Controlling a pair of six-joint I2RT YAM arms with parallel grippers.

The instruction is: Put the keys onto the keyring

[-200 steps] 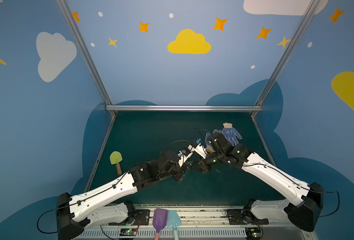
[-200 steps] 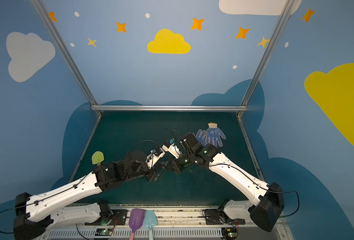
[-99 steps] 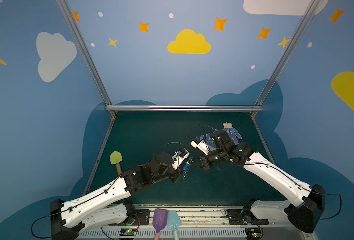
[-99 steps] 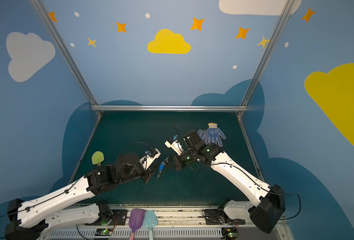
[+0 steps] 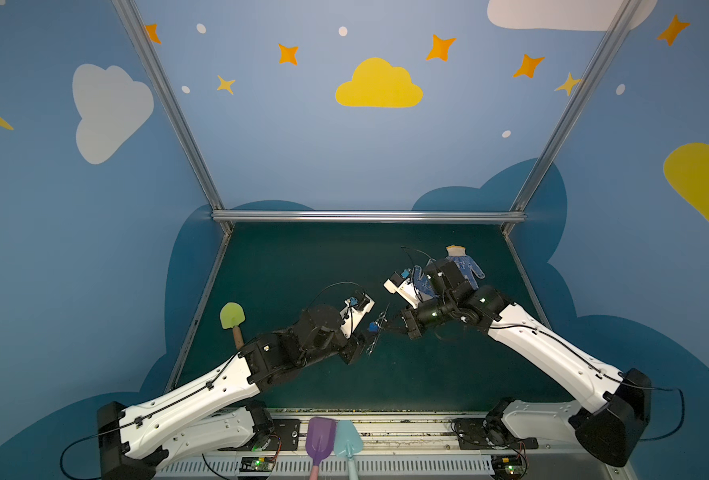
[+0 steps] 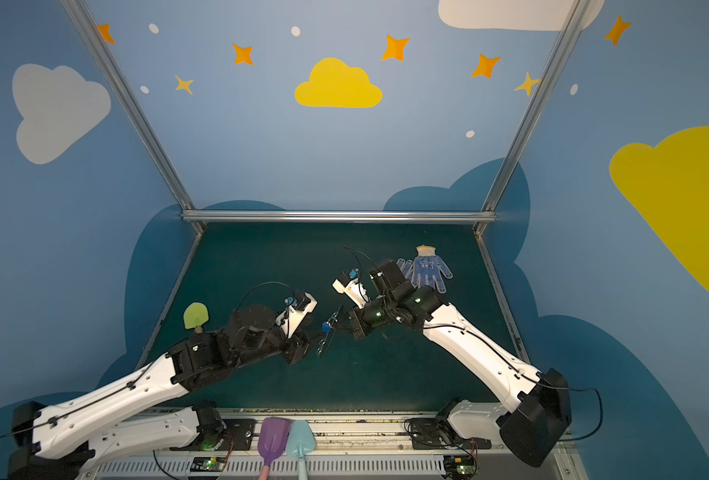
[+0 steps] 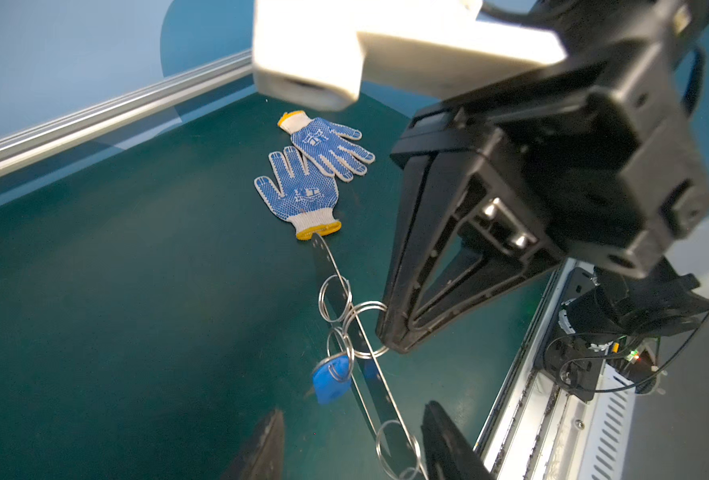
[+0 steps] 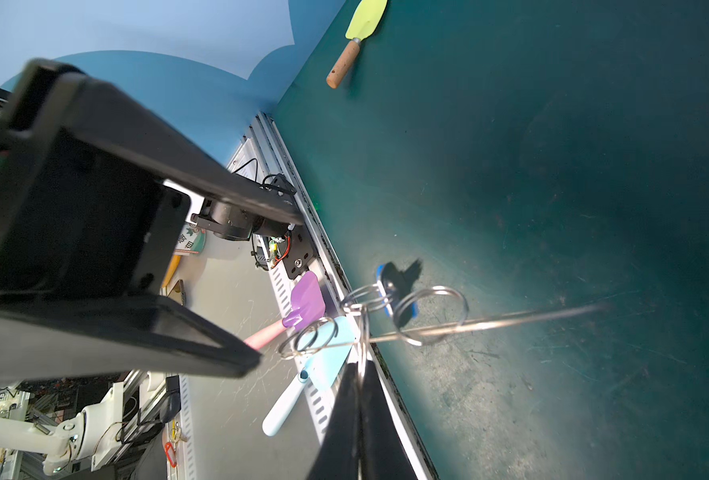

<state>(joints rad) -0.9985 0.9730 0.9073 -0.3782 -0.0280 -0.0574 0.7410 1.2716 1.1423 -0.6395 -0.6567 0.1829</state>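
The keyring (image 7: 379, 395) hangs edge-on above the green mat, a thin grey plate with small metal rings. My right gripper (image 8: 359, 415) is shut on one of its rings, and its jaws (image 7: 394, 340) meet by the middle rings. The keys (image 7: 331, 380) hang from one ring; only the blue plastic-headed piece (image 8: 414, 309) is plain to see. My left gripper (image 7: 354, 446) is open, with the plate's lower end between its fingers, close to one finger (image 7: 448, 444). In both top views the blue piece (image 5: 372, 327) (image 6: 326, 327) sits between the left gripper (image 5: 363, 349) and the right gripper (image 5: 398, 328).
Two blue-dotted gloves (image 7: 302, 191) (image 5: 465, 266) lie at the back right of the mat. A yellow-green spatula (image 5: 232, 316) lies by the left edge. A purple scoop (image 5: 321, 436) and a light-blue scoop (image 5: 348, 436) rest on the front rail.
The left arm drew back toward the front left and its jaws opened, letting go of the keys. The right gripper stayed shut on the keyring.
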